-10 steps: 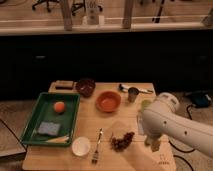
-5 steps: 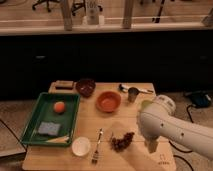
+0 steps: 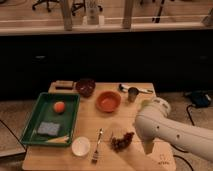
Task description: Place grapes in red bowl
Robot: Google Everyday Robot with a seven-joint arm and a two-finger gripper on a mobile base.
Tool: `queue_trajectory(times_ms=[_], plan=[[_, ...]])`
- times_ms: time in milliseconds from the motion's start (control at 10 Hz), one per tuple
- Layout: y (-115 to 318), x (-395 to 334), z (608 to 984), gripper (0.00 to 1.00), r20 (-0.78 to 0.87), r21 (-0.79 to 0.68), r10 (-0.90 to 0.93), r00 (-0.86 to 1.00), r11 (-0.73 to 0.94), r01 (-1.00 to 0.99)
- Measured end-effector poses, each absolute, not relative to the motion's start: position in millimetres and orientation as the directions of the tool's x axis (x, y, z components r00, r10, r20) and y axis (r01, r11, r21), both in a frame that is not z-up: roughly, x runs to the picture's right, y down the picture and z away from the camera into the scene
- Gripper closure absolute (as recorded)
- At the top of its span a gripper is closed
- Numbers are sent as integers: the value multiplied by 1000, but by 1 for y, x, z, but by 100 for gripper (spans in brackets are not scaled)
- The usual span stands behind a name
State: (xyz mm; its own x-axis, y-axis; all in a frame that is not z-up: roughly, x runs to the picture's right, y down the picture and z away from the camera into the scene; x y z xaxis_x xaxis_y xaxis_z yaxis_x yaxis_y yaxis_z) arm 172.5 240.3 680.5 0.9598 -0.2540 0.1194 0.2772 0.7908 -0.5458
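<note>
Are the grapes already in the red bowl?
No: the grapes lie on the table, apart from the red bowl; the gripper hangs just beside them.

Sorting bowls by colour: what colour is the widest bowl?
The red bowl is orange-red, seen in the camera view; the gripper hangs just beside the grapes.

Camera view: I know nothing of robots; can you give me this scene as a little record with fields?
Table: light wood
Grapes: on table, front, right of fork
Red bowl: mid-table, behind grapes
Gripper: open, just right of grapes, holding nothing
Other bowls: maroon bowl at back; white bowl at front
Green tray: left; holds orange ball, blue sponge
</note>
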Motion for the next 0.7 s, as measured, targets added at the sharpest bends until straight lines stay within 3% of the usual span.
queue_trajectory(times_ms=[700], plan=[[252,144,699,20,159,-538,-243,957,791,290]])
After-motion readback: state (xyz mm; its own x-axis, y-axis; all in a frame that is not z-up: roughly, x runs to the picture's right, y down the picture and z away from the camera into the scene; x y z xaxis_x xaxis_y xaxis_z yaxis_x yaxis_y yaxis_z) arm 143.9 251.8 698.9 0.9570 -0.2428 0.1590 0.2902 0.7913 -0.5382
